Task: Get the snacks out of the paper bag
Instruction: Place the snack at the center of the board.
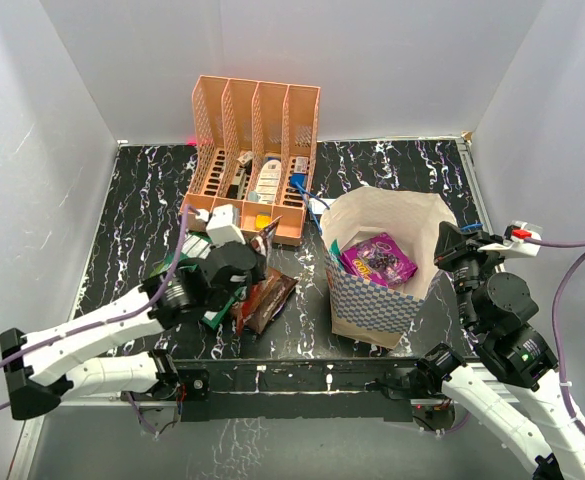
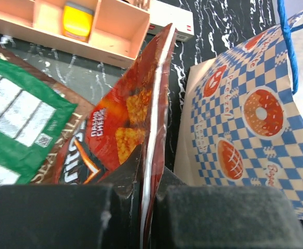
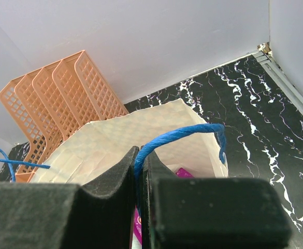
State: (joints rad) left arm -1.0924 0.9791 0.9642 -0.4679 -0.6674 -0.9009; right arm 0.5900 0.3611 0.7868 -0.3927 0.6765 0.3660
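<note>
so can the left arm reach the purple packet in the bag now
Probably not yet: the left gripper is shut on a red packet, so it must drop that first. Otherwise the way looks free: the paper bag stands open, the purple packet lies uncovered, and the right gripper holds the blue handle.

Blue-and-white checkered paper bag [image 1: 372,300] (cream inside)

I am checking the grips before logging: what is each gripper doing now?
Left gripper: closed on the red packet.
Right gripper: closed on the bag handle.
</note>
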